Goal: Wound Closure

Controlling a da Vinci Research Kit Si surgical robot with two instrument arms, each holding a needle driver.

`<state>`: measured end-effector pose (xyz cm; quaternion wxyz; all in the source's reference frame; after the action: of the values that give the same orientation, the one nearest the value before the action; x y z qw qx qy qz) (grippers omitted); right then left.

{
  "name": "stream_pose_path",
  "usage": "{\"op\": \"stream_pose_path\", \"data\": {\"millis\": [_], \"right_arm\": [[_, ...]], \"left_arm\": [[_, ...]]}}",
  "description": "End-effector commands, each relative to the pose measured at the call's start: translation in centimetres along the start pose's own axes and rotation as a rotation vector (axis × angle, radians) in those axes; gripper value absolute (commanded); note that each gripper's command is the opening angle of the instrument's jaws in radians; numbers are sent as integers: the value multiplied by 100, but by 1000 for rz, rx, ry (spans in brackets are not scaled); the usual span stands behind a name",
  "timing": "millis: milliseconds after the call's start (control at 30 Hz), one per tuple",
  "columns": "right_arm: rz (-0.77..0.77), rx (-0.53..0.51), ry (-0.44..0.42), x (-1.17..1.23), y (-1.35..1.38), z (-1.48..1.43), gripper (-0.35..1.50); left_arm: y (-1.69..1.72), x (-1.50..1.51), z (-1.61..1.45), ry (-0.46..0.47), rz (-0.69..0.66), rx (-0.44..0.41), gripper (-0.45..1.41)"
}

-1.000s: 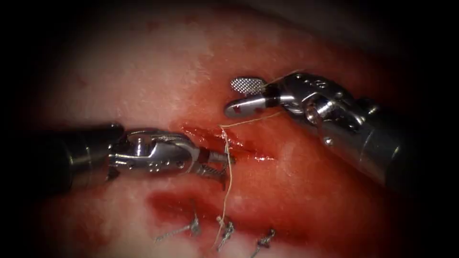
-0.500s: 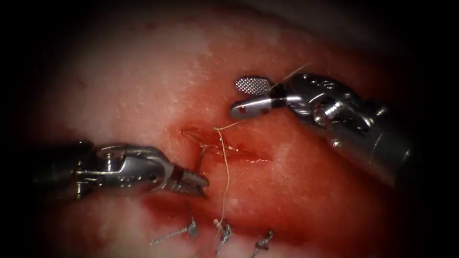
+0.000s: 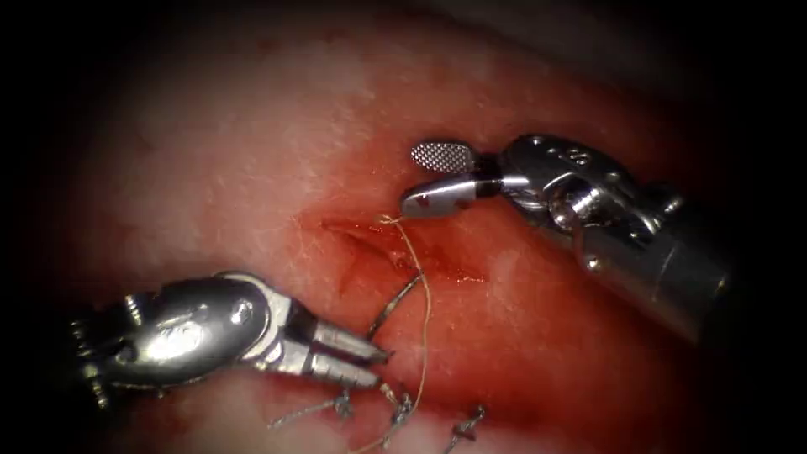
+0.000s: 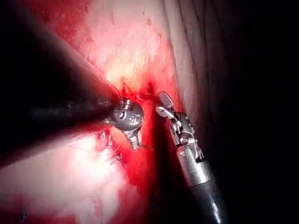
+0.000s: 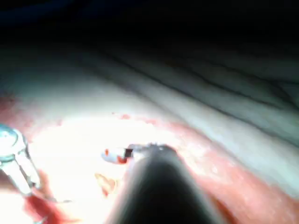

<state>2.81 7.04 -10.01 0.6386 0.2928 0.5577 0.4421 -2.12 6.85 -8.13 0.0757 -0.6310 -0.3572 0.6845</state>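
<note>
At the lower left of the endoscope view, the left tool [image 3: 383, 368] clenches the needle [image 3: 393, 307] close to one end, at the tips of its jaws. The needle rises from there toward the cut [image 3: 395, 250]. Its curve lies clear of the tissue [image 3: 252, 151], and its far end stops just below the cut's middle. Whether that end touches the surface, I cannot tell.

The thread [image 3: 424, 319] forms a small loop at the cut's upper edge, crosses the cut, and runs down beside the needle. It runs on past the stitches [image 3: 399, 410] and out at the lower edge of the picture, where short cut ends stick up.

Above and right of the cut, the right tool [image 3: 409, 178] is released: its jaws are spread wide, the ridged face of the upper one in plain sight, and they hold nothing. Its lower jaw tip hangs just beside the thread's loop.

Red fluid [image 3: 471, 336] stains the tissue around the cut and down to the stitches.
</note>
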Motion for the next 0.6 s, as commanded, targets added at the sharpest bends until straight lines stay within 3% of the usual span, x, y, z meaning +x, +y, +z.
{"op": "stream_pose_path", "data": {"millis": [33,133,267,367,500,600], "right_arm": [[-12,4,6,12,0,6,147],[-12,8,5,22,-7,1,147],[-65,45,39,55,-32,-13,148],[-77,69,30,64,-41,-26,147],[-94,51,38,68,-52,-76,141],[-117,20,60,83,-56,-86,148]], "left_arm": [[-4,3,4,12,1,-3,-35],[2,22,4,29,-13,-16,-35],[12,46,-7,27,116,45,-35],[17,64,-17,20,223,95,-35],[14,91,-31,11,327,195,-35],[12,94,-34,4,348,224,-35]]}}
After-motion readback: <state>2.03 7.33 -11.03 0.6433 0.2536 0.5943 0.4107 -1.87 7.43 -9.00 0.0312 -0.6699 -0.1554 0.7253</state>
